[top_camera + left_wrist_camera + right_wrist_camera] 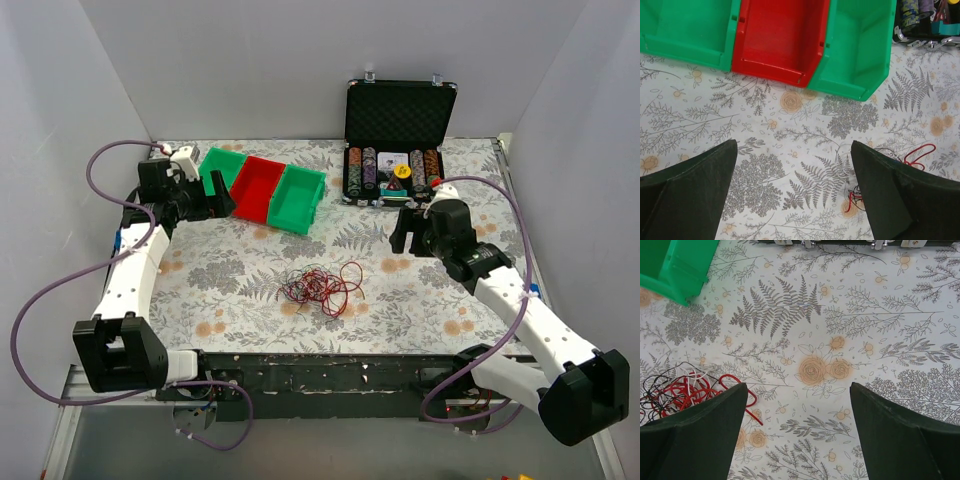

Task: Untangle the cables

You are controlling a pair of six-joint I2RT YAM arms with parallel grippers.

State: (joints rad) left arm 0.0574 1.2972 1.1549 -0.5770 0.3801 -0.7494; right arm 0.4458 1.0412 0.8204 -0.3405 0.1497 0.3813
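Floral-print tablecloth [230, 270] spans your workspace between plain white walls [250, 60]; the cables [320, 285] lie tangled mid-cloth. Your left gripper [793, 144] and right gripper [798, 385] both hang released, gripping nothing.

Bright even light, prob. overhead; soft shadows; all 3 views sharp.

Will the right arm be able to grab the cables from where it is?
Probably yes. The right gripper is open and hovers just beside the cables, with only bare tablecloth between them and nothing in the way.
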